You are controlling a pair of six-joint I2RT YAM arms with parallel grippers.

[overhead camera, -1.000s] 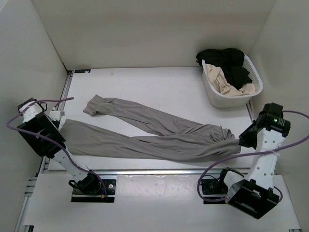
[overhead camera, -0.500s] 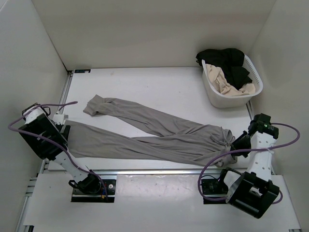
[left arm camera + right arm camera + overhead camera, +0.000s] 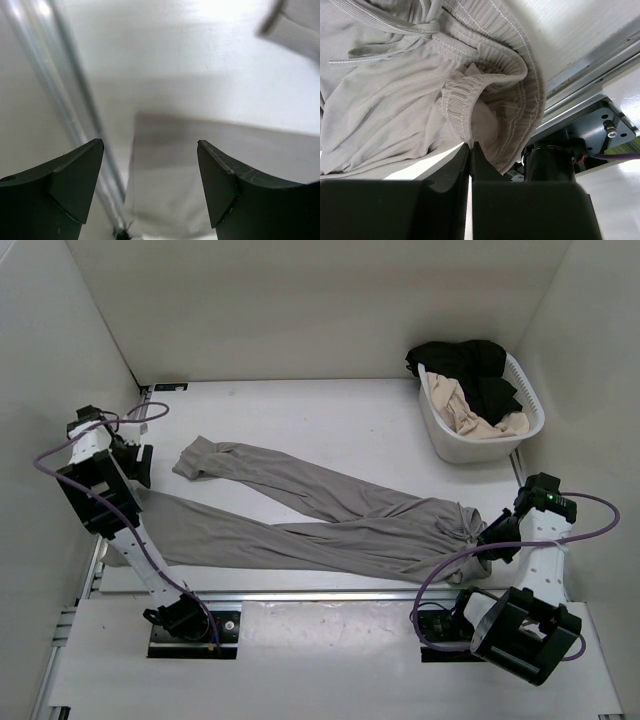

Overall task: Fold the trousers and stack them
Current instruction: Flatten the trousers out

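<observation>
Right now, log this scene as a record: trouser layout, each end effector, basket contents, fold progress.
trousers: spread out unfolded on the table, waistband at the right, two legs splayed leftward
left end effector: open, empty, over the near leg's end
right end effector: shut on the waistband fold
basket: back right, holds a black garment and a beige garment
fold progress: none visible yet

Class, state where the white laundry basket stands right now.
In the top view, the laundry basket stands at the far right corner of the table, beyond the trousers.
</observation>
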